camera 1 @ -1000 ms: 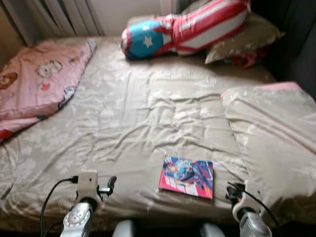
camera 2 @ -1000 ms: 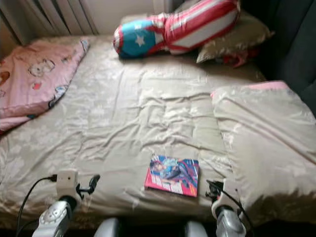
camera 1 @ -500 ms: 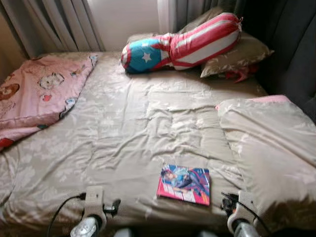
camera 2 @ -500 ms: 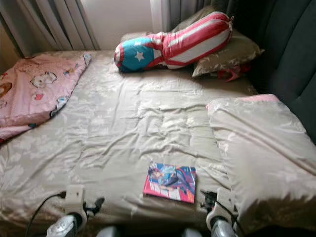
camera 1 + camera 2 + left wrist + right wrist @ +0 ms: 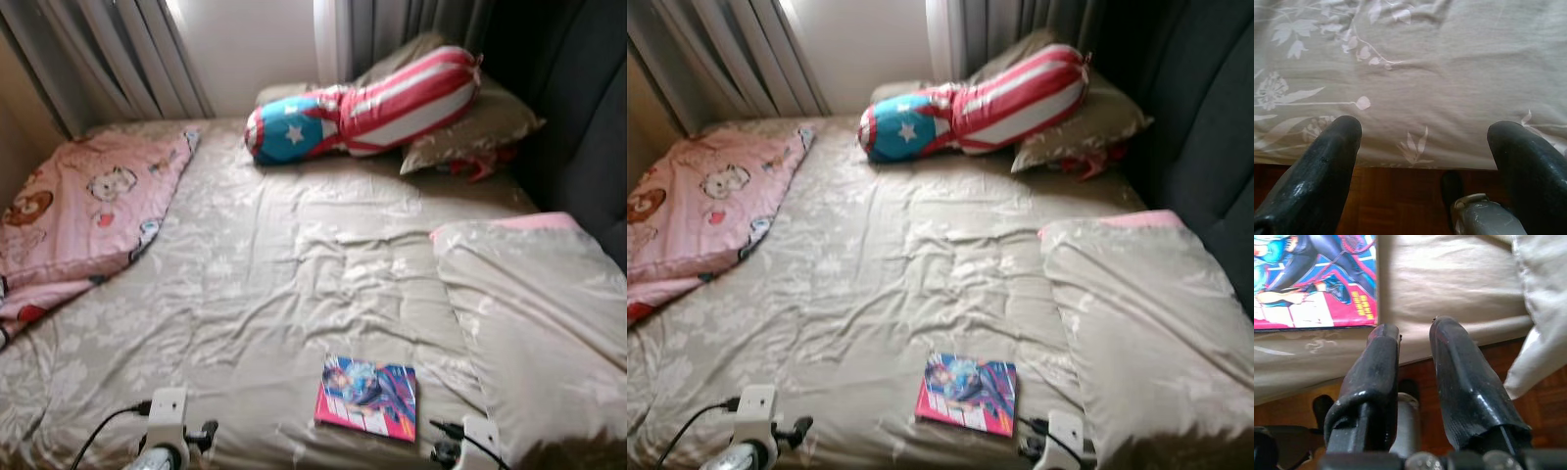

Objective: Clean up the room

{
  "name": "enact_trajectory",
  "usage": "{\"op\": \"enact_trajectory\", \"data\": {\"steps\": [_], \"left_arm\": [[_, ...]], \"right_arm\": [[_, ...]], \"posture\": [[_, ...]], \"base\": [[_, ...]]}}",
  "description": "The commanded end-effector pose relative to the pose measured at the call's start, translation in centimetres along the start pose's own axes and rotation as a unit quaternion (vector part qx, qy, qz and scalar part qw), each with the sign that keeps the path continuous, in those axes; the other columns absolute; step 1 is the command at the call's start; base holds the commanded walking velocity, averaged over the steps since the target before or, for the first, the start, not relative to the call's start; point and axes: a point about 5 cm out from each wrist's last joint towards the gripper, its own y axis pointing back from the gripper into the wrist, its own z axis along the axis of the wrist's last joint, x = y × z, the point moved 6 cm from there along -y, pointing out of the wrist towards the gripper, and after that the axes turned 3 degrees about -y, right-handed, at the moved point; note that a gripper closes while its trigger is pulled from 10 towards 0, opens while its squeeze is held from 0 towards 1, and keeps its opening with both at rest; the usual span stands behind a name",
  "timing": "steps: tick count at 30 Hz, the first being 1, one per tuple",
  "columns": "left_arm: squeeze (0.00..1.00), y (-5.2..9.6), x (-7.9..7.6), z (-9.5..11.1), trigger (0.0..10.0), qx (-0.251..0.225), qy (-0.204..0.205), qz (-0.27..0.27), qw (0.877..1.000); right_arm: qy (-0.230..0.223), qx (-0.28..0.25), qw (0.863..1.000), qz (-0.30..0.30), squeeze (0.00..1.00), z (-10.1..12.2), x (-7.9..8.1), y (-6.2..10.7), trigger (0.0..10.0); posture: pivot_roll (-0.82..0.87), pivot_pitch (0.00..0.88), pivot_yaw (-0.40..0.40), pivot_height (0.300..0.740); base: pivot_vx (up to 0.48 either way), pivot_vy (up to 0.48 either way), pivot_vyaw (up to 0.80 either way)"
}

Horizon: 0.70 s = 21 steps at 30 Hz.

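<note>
the bed (image 5: 245, 284) takes up most of the scene, its beige flowered sheet creased and bare through the middle. a folded beige quilt (image 5: 549, 313) lies on the right side, running from the near edge up toward the far pillows. a pink blanket (image 5: 78, 215) with cartoon bears is bunched on the far left. at the far end a red, white and blue bolster (image 5: 362, 103) leans across a beige pillow (image 5: 470, 117), with curtains (image 5: 118, 49) behind.

the thing to tidy looks to be the comic (image 5: 367, 397), flat on the sheet near the bed's near edge, a little right of centre. its long side runs roughly left to right, slightly skewed. nothing lies on it or against it; the quilt's edge is just beside it on the right.

the right gripper (image 5: 1410, 345) is the nearer one: it sits low at the near edge, just right of the comic, and the comic's near corner (image 5: 1317, 284) lies just ahead of it and to the left. its fingers (image 5: 1376, 362) are nearly closed, a narrow gap between them, grasping nothing. the left gripper (image 5: 1425, 137) hovers at the near edge well to the comic's left, fingers spread wide and empty, over plain sheet with wooden floor (image 5: 1396, 196) below.

i judge the pick falls to the right arm, reaching forward and left; the quilt is the only thing it might snag.
</note>
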Motion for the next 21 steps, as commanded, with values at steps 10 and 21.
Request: {"op": "enact_trajectory", "data": {"steps": [10, 21], "left_arm": [[0.00, 0.1, -1.8, -1.6, 10.0, 0.029, -0.008, -0.007, 1.000], [0.00, 0.0, -2.2, -1.7, 10.0, 0.035, -0.011, -0.006, 0.999]], "right_arm": [[0.016, 0.027, 0.999, 0.015, 0.00, -1.5, 0.4, 0.2, 10.0], [0.019, 0.042, 0.998, 0.034, 0.00, -1.7, 1.8, 0.1, 10.0]], "posture": [[-0.12, 0.000, 0.022, 0.740], [-0.12, 0.000, 0.013, 0.740]], "base": [[0.000, 0.000, 0.16], [0.000, 0.000, 0.58]]}}
